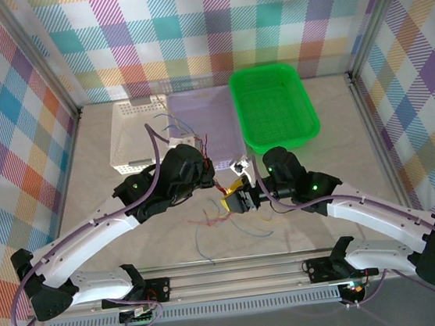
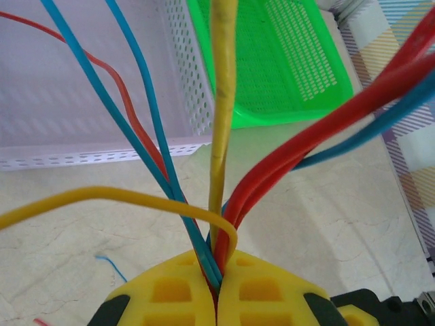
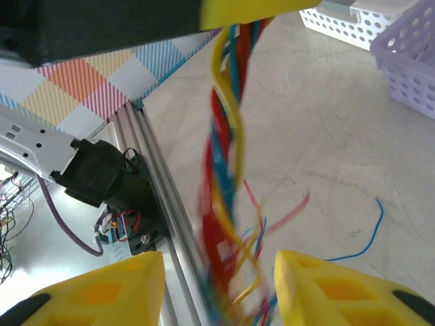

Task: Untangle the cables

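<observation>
Yellow-fingered left gripper (image 2: 219, 263) pinches the cables (image 2: 224, 102); right wrist view shows them twisted between half-open right gripper (image 3: 217, 272).

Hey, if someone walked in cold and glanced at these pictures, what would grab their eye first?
The twisted rope of red, yellow and blue cables hangs mid-frame in the right wrist view, pinched at its top by the shut left pincer and dangling between the yellow fingers of the open right pincer. After that, the bright green basket at the back, right of centre, against loud checked walls.
</observation>
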Available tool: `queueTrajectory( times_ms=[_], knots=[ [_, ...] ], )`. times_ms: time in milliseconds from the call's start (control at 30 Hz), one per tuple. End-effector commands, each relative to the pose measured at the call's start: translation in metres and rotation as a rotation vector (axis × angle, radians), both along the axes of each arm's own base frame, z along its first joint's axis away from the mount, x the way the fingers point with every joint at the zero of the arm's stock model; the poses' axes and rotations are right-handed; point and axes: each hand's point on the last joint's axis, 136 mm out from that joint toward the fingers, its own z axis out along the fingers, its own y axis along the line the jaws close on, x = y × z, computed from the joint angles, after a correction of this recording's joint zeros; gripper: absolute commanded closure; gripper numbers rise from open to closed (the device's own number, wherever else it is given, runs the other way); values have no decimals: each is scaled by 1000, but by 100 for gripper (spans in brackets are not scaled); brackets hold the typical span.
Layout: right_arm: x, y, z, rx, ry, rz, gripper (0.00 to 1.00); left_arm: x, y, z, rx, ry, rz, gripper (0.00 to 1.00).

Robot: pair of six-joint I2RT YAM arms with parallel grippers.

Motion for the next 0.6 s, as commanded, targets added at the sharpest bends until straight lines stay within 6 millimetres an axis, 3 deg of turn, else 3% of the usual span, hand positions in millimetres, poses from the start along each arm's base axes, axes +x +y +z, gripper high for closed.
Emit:
queueTrajectory(
  times_ms=[0,133,267,400,567],
  knots=[
    [7,0,3,11,-28,-28,55,-1,-7,25,-79,-36,-33,100],
    [14,-9,4,-5,-68,-89,54,-3,-4,28,-61,-39,-35,100],
    [12,-13,11,18,-98,-98,79,-2,0,29,-30,-43,-31,100],
    [5,-5,10,26,-70,-37,98,0,-5,27,-23,-34,-38,100],
    [5,-4,11,27,-61,-36,100,3,-6,24,3,-25,-29,100]
  ],
)
